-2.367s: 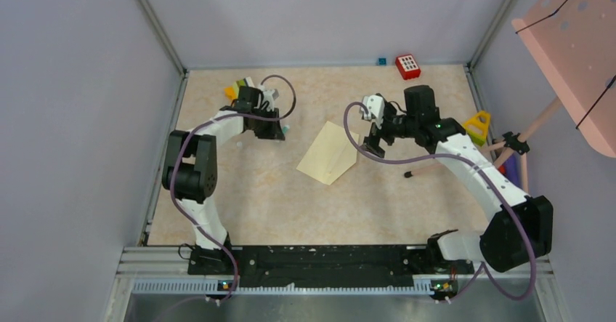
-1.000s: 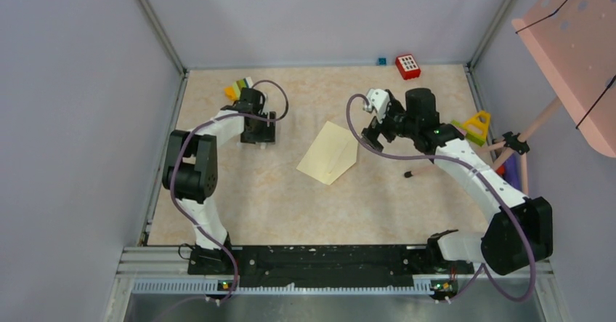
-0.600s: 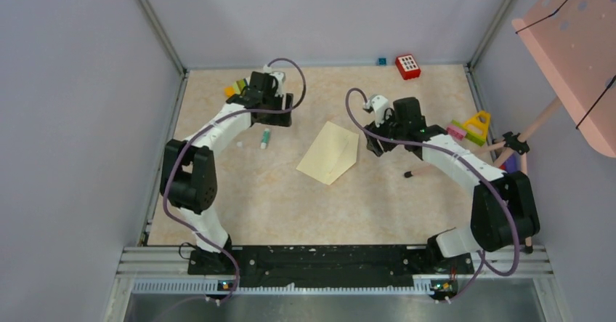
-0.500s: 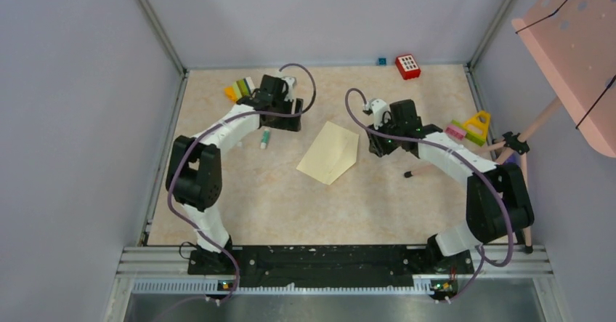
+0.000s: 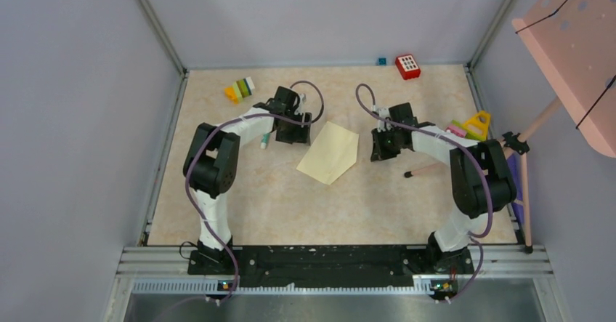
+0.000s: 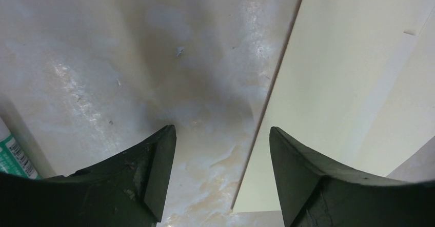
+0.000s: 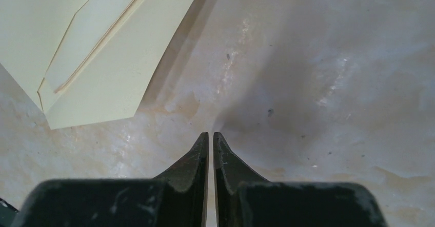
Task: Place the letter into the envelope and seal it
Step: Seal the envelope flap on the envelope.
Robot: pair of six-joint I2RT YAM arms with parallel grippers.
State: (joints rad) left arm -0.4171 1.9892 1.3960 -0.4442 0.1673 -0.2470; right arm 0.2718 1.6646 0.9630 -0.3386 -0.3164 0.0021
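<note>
Beige marbled tabletop (image 5: 254, 206): pale cream paper envelope (image 5: 330, 153) mid-table, left gripper (image 6: 220, 135) spread astride its edge, right gripper (image 7: 211, 135) clenched empty beside it.

Print on the green-white tube (image 6: 14, 158) is too blurred to read.

parted jaws straddle the envelope (image 6: 359, 83) edge over the marbled table (image 6: 128, 58).

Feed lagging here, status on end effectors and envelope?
Left end effector open, straddling envelope edge. Right end effector shut, empty, beside it. Green-white tube off left, apart.
</note>
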